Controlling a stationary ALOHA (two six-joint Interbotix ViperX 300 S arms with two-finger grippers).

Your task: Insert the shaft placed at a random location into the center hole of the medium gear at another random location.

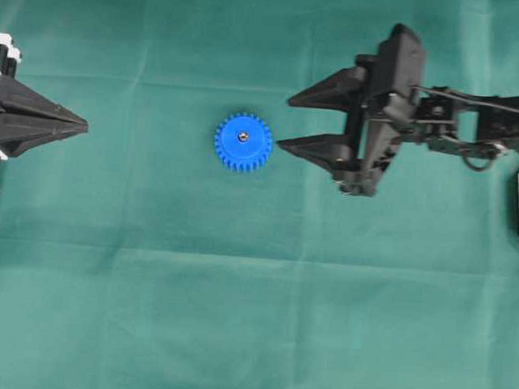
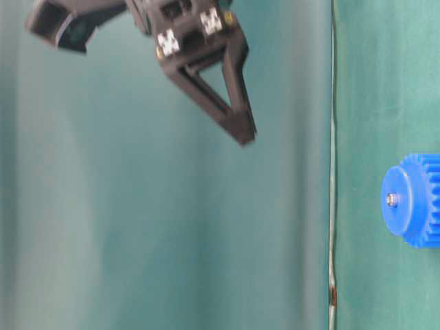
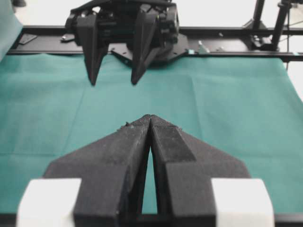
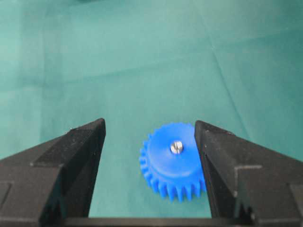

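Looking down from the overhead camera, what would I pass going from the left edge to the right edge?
Left gripper, shut → blue gear with the shaft sitting in its center → right gripper, open and holding nothing. The gear lies on the green cloth.

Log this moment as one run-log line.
silvery metal shaft: seated in bright blue plastic toothed gear centre | right tool: open, empty, beside gear | left tool: shut, apart
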